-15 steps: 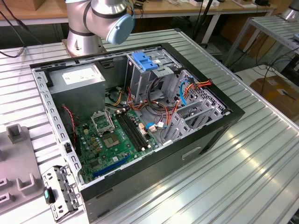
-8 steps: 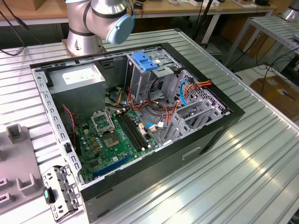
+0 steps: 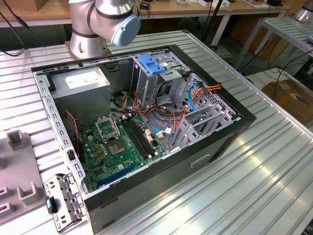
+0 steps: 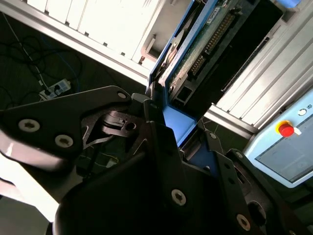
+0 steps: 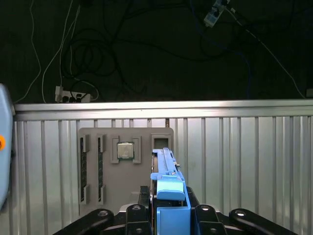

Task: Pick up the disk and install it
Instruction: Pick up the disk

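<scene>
Gripper [image 4: 178, 126] clamped on the disk [image 5: 164, 160], its green circuit board [image 4: 210, 36] in view.

Blue-railed disk [image 5: 168, 169], seemingly held edge-on

Open computer case [image 3: 156, 185], green motherboard [image 3: 97, 152], grey power supply [image 3: 80, 84], slatted table [image 3: 254, 186]
</scene>
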You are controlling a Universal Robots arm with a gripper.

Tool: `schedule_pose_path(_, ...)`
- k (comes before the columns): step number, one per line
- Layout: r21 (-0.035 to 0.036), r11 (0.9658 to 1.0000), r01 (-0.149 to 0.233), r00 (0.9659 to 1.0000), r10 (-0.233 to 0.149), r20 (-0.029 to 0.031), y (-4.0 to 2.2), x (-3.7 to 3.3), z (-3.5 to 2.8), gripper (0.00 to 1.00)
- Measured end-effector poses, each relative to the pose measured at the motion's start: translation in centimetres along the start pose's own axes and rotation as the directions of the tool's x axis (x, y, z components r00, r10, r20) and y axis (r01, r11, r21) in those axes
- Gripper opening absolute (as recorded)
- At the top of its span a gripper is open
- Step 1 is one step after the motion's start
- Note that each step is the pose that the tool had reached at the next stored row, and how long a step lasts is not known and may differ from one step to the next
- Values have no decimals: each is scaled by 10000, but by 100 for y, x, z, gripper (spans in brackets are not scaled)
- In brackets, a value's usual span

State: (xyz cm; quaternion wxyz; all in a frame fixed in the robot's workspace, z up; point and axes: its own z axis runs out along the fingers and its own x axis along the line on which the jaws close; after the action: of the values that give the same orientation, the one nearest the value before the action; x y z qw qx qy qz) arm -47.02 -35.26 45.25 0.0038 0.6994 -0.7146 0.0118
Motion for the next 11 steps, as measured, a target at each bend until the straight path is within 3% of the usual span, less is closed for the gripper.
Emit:
schedule_pose_path(5,-7,10000,0,10000,0,-1,-1,1,-46,37)
schedule_pose_path(11,-19,10000,1,10000,-1,-1,-3,4,-163,37)
